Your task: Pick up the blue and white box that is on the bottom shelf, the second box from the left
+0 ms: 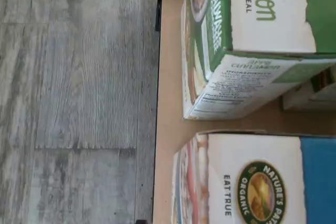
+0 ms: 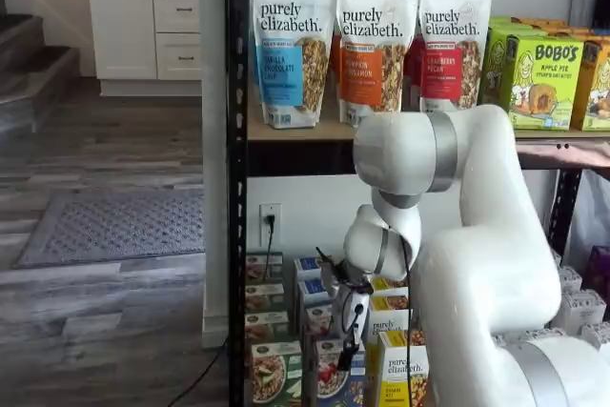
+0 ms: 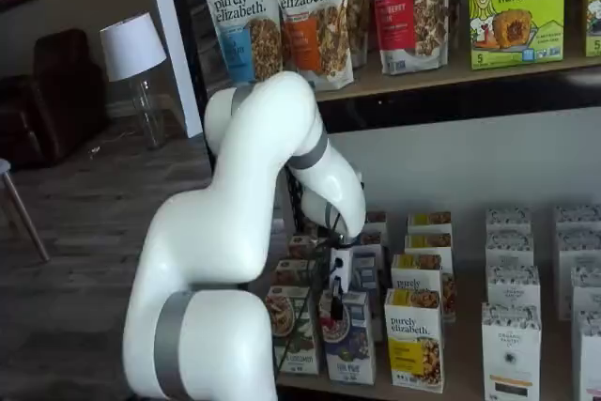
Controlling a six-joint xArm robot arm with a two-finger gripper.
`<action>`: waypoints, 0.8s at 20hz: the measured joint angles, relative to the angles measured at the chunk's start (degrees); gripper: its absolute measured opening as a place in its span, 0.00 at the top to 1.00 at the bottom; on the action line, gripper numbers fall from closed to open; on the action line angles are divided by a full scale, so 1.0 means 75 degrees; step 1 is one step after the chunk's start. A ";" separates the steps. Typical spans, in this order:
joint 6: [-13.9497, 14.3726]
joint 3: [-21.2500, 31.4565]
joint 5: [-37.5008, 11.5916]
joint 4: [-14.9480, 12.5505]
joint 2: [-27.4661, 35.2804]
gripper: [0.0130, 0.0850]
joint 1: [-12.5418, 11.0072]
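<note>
The blue and white box (image 2: 331,380) stands at the front of the bottom shelf (image 1: 167,103), between a green-trimmed box (image 2: 275,374) and a yellow "purely elizabeth" box (image 2: 404,376). It shows in both shelf views (image 3: 347,345). My gripper (image 2: 345,359) hangs just above the blue and white box's top, its black fingers pointing down (image 3: 335,313). The fingers show no clear gap and hold no box. In the wrist view the blue and white box's top (image 1: 262,182) with a "Nature's Path" seal lies beside the green-trimmed box (image 1: 252,40).
More rows of small boxes (image 3: 512,279) fill the bottom shelf behind and to the right. Granola bags (image 2: 367,45) stand on the wood board above. A black post (image 2: 236,178) bounds the rack's left side. Grey plank floor (image 1: 73,98) lies past the shelf edge.
</note>
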 joint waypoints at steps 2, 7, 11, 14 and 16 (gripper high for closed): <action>0.0054 -0.0001 -0.0017 -0.0043 0.0016 0.00 0.0021; 0.0254 -0.0002 -0.0015 -0.0258 0.0046 0.00 0.0047; 0.0170 0.0060 -0.0118 -0.0169 0.0043 0.11 0.0051; 0.0056 0.0104 -0.0204 -0.0045 0.0034 0.22 0.0053; 0.0038 0.0102 -0.0185 -0.0034 0.0036 0.28 0.0042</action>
